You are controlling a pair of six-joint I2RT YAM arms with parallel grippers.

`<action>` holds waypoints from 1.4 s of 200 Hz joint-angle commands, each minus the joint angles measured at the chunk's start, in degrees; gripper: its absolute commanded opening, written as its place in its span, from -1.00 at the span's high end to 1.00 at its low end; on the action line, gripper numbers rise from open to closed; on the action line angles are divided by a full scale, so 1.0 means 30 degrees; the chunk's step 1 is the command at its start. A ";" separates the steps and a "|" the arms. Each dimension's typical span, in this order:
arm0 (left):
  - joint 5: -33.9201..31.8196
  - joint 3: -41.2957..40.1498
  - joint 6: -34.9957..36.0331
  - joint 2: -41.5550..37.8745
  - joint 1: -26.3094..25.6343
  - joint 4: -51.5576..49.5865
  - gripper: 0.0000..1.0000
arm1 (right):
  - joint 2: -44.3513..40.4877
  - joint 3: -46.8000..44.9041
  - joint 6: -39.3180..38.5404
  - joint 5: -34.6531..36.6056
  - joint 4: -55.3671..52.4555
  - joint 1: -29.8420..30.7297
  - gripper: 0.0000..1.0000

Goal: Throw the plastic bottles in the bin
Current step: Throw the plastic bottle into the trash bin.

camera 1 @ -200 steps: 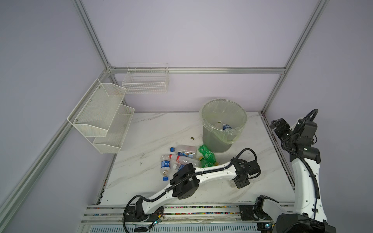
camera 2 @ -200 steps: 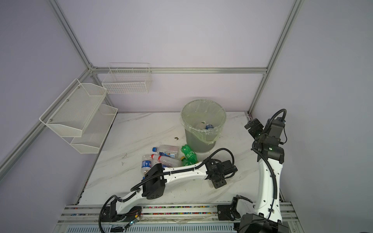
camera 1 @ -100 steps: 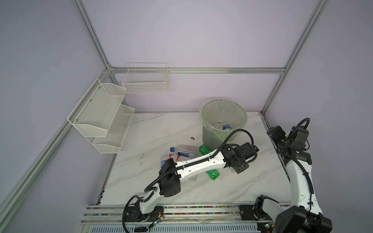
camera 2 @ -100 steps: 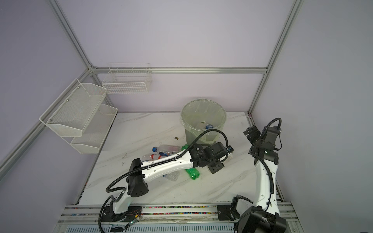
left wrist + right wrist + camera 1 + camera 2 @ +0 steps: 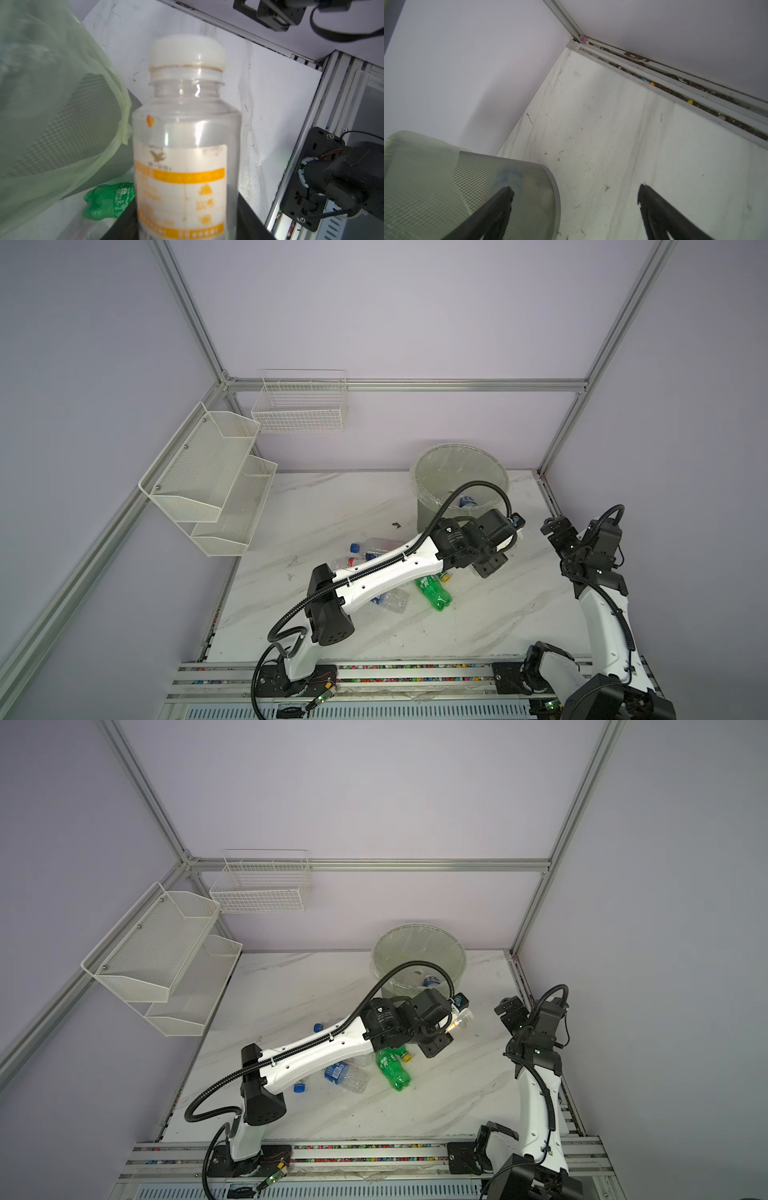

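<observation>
Aloft just beside bin [image 5: 424, 518] near table's [image 5: 332, 510] far right corner, clear white-capped bottle [image 5: 182, 145] clamped in left gripper [image 5: 187, 228], right gripper [image 5: 575, 191] spread wide, empty, green bottle [image 5: 434, 591] lying mid-table.

Likely a robot lab cell: aluminium frame [image 5: 399, 384], plain walls [image 5: 415, 323], marble tabletop [image 5: 332, 506].

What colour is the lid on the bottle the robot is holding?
White; the lid shows best in the left wrist view.
</observation>
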 commanded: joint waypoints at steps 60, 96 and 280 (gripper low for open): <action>-0.0047 0.2198 -0.0553 -0.1837 0.1534 0.2603 0.40 | -0.1271 -0.0749 0.0242 -0.0677 0.0516 -0.0078 -0.95; -0.0731 0.2421 -0.1703 -0.2799 0.2427 0.2761 0.41 | -0.1586 -0.1377 0.0284 -0.0968 0.0669 -0.0077 -0.95; -0.0642 -1.0537 -0.3773 -1.4152 1.0137 0.6710 0.41 | -0.0165 -0.2373 -0.0378 -0.1008 0.1293 -0.0065 -0.95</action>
